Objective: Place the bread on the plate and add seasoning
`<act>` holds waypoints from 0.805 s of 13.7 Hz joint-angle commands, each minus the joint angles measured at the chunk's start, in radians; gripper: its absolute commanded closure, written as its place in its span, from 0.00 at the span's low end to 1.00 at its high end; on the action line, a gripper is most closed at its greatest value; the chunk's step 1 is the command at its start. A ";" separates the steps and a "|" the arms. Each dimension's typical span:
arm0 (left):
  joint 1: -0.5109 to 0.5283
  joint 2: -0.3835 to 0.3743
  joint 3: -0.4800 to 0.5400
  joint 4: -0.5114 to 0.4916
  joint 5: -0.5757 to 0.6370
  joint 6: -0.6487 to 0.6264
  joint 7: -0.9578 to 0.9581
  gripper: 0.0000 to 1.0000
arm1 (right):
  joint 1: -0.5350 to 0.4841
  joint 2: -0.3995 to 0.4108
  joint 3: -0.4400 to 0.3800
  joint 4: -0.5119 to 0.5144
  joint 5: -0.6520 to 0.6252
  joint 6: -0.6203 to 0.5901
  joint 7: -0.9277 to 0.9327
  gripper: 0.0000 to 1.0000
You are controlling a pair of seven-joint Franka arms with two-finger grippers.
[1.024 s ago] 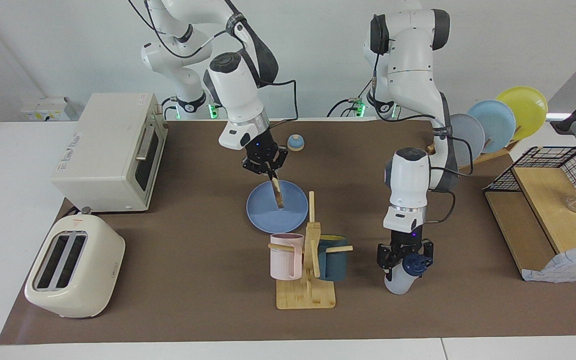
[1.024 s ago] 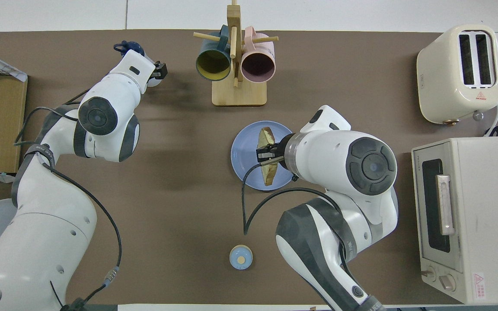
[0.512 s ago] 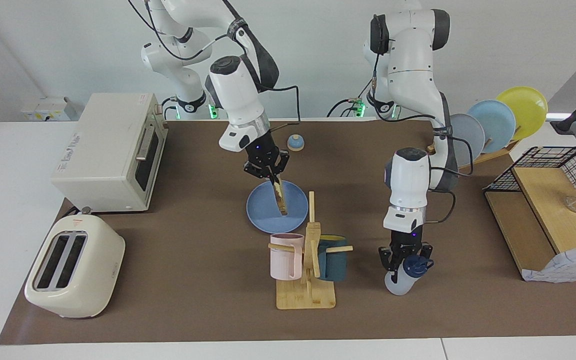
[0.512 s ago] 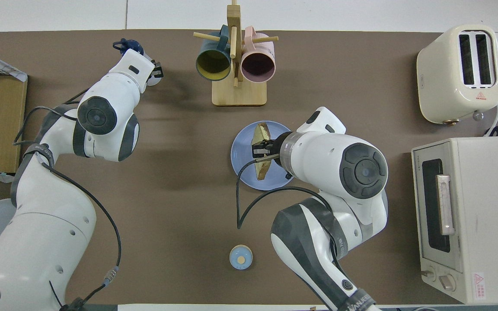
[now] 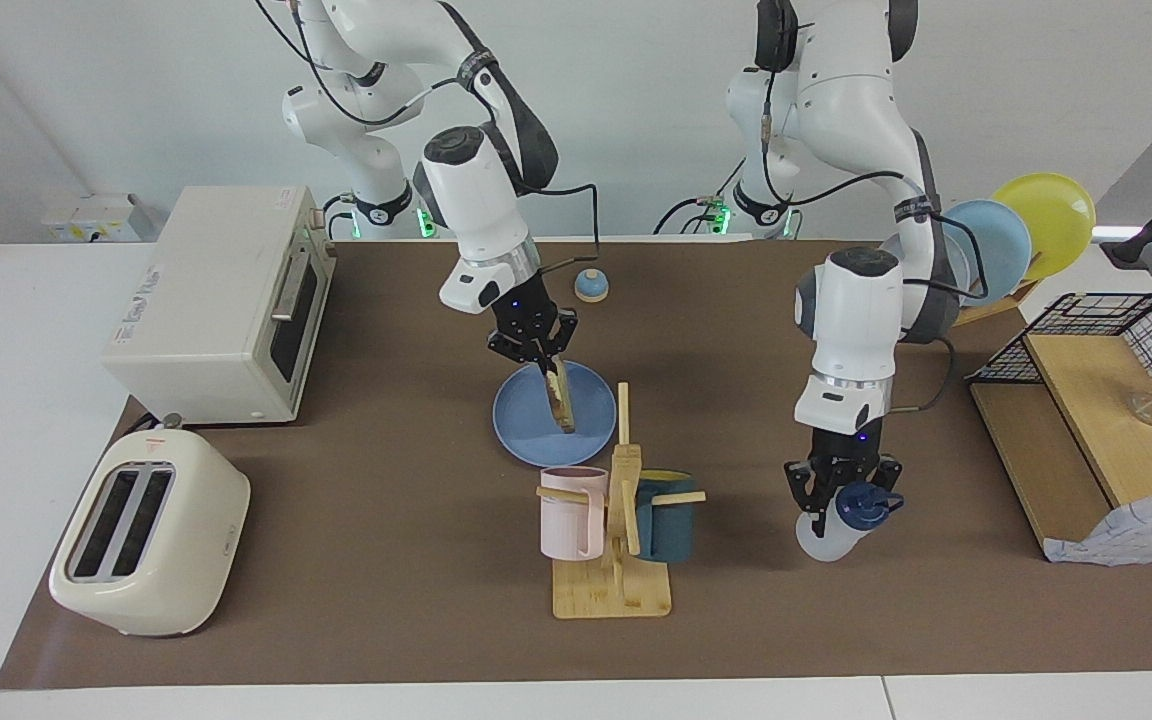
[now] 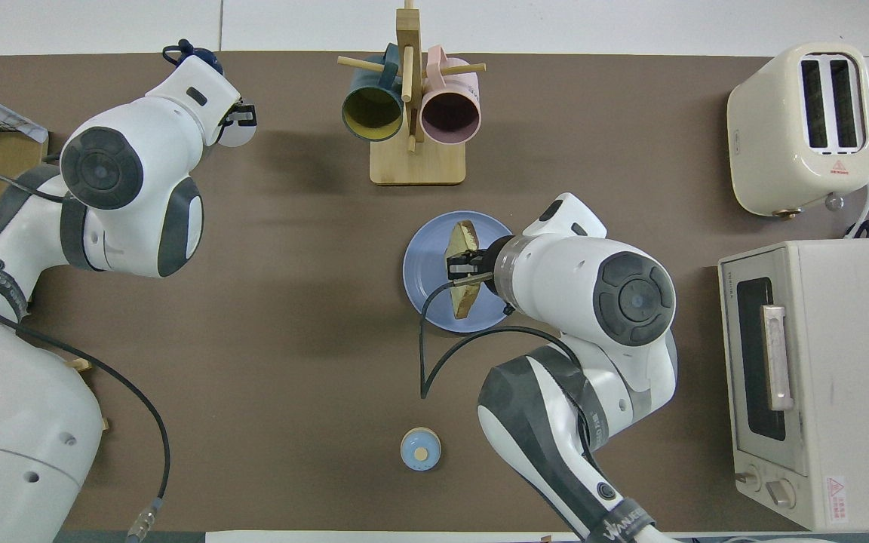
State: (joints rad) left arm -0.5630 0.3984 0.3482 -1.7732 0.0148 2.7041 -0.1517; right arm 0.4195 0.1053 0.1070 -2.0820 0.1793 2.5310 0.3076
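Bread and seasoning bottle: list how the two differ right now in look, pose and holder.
The bread is a thin tan slice held on edge over the blue plate by the right gripper; the seasoning bottle is a rounded whitish bottle with a navy cap, tilted, lifted off the mat in the left gripper. The bread hangs below its gripper; the bottle is gripped near its cap. Both are gripped.

2 mugs [image 5: 572,512] [image 5: 664,514], 3 racked plates [image 5: 986,248], 1 blue plate [image 5: 521,420], 1 toast [image 5: 558,395], 1 bottle [image 5: 836,525], 1 bell [image 5: 591,286]
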 commanded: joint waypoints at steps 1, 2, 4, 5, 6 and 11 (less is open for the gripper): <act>-0.029 -0.134 -0.003 -0.055 0.005 -0.172 0.168 1.00 | -0.011 -0.032 0.004 -0.053 0.026 0.026 -0.005 1.00; -0.047 -0.169 -0.003 -0.055 0.005 -0.249 0.237 1.00 | -0.037 -0.036 0.005 -0.061 0.026 0.023 -0.031 1.00; -0.084 -0.241 -0.005 -0.060 0.005 -0.396 0.334 1.00 | -0.079 -0.036 0.004 -0.070 0.026 0.016 -0.108 0.91; -0.098 -0.283 -0.006 -0.069 0.004 -0.482 0.380 1.00 | -0.090 -0.039 0.005 -0.076 0.028 0.011 -0.120 0.82; -0.116 -0.329 -0.008 -0.093 0.004 -0.538 0.429 1.00 | -0.090 -0.048 0.005 -0.092 0.028 0.012 -0.117 0.72; -0.212 -0.519 -0.009 -0.210 0.002 -0.728 0.643 1.00 | -0.090 -0.052 0.004 -0.086 0.026 -0.024 -0.108 0.00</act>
State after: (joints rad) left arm -0.7370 -0.0487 0.3312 -1.9186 0.0144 2.0193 0.4008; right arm 0.3353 0.0823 0.1081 -2.1547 0.1793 2.5303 0.2204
